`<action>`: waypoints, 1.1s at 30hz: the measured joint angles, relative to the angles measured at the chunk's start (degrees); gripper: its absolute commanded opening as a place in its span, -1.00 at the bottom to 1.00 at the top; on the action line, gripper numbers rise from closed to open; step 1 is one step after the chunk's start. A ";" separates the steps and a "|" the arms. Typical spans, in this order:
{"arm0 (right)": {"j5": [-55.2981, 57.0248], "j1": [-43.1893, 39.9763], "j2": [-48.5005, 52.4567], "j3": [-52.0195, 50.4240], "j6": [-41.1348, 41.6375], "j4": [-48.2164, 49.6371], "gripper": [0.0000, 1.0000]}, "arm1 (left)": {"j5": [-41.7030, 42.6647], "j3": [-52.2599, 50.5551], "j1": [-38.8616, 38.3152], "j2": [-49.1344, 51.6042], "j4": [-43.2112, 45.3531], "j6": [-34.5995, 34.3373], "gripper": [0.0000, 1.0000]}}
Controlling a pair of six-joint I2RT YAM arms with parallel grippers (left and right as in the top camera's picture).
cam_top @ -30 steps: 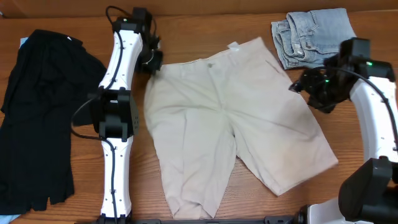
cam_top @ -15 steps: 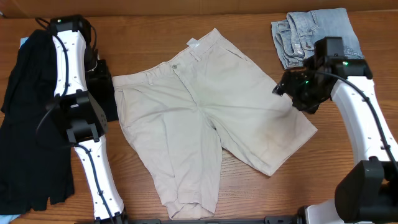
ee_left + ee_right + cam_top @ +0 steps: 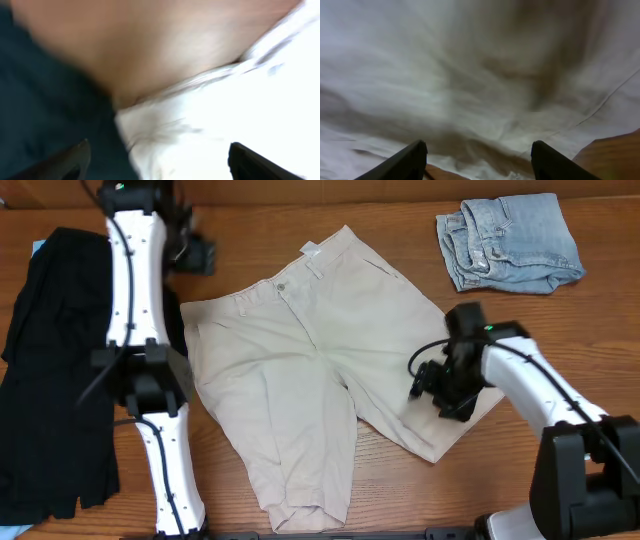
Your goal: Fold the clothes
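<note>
The beige shorts (image 3: 300, 370) lie spread flat mid-table, with the waistband (image 3: 270, 285) toward the back left and both legs pointing to the front. In the left wrist view their corner (image 3: 200, 130) shows bright and blurred. My left gripper (image 3: 198, 257) hovers open just behind that waistband corner, and its jaws (image 3: 160, 167) stand wide with nothing between them. My right gripper (image 3: 430, 388) is open low over the right leg near its hem. In the right wrist view cream cloth (image 3: 480, 75) fills the frame and the dark fingertips (image 3: 407, 160) stand apart above it.
A large black garment (image 3: 50, 370) covers the table's left side, right beside the shorts' waistband corner. A folded light-blue denim piece (image 3: 510, 240) sits at the back right. Bare wood (image 3: 480, 480) shows in front of the right leg.
The left gripper dragged the shorts leftward, then opened and let go of the waistband corner, drawing back. The right gripper moved forward from beside the denim to the right leg.
</note>
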 measured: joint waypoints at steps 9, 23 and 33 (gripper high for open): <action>6.36 1.88 0.00 -5.97 7.21 4.22 0.27 | 3.02 0.85 -13.88 -1.70 10.51 7.72 0.95; 8.76 1.20 2.45 -6.34 14.32 8.17 0.22 | 3.17 0.81 -18.05 5.86 17.55 12.59 1.00; 5.51 -12.09 3.56 -4.20 11.93 23.71 0.18 | 2.95 0.79 -18.14 9.20 24.39 12.63 1.00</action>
